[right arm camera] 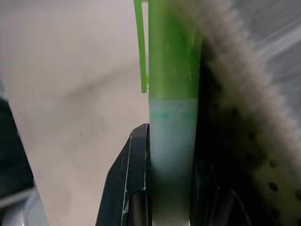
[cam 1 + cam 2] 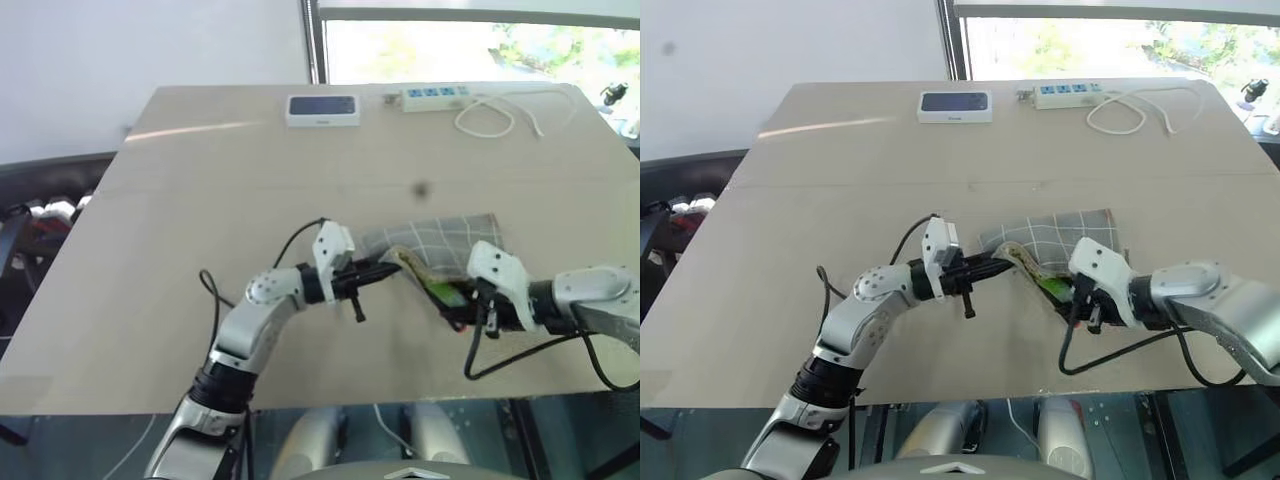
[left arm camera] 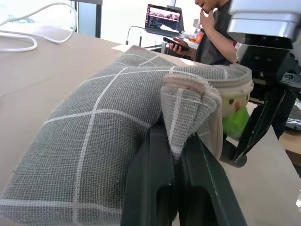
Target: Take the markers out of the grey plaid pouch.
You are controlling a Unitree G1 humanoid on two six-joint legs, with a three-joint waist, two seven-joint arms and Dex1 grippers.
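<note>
Left gripper (image 2: 385,270) clamps the open lip of the soft grey plaid pouch (image 2: 440,240) on the table (image 2: 200,200); right gripper (image 1: 171,188) pinches the green-capped marker (image 1: 171,94), its barrel running along the pouch mouth.

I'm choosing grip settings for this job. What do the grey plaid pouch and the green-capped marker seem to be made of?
The grey plaid pouch looks like soft woven fabric, matte: its weave shows, and its edge folds where the left hand pinches it. The green-capped marker looks like smooth plastic, with a moulded clip and a faint sheen; the right hand grips its pale barrel.
</note>
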